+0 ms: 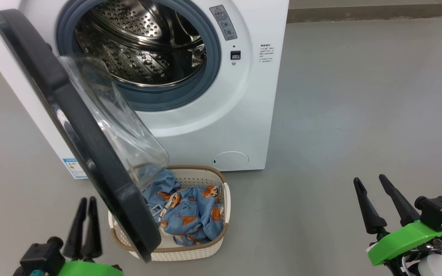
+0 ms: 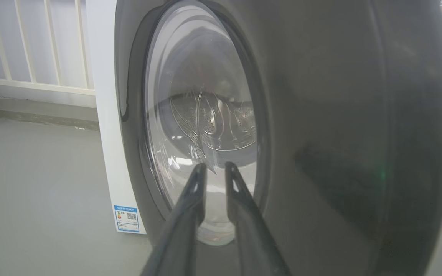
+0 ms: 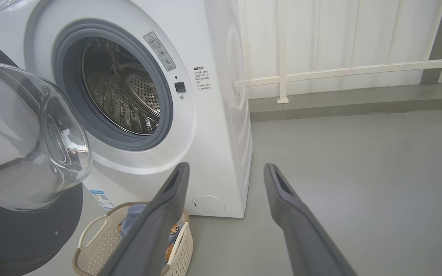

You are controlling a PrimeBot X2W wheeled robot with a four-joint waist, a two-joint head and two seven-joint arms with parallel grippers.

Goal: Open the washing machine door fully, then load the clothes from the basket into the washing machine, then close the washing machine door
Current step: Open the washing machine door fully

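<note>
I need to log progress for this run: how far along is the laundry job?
Done: the washing machine door is swung out, though it overhangs the basket, so probably not fully open. In hand: the left claw sits by the door's outer face, narrowly parted, holding nothing; the right claw is open. Left: the clothes lie in the basket, the drum is empty, the door unclosed.

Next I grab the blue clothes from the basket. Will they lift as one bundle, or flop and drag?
The clothes lie crumpled in soft folds, so they are probably floppy: a pinch would likely raise one fold and leave the rest hanging. They look thin, so likely light. Trailing fabric may catch the basket rim and tug that small plastic basket along.
</note>
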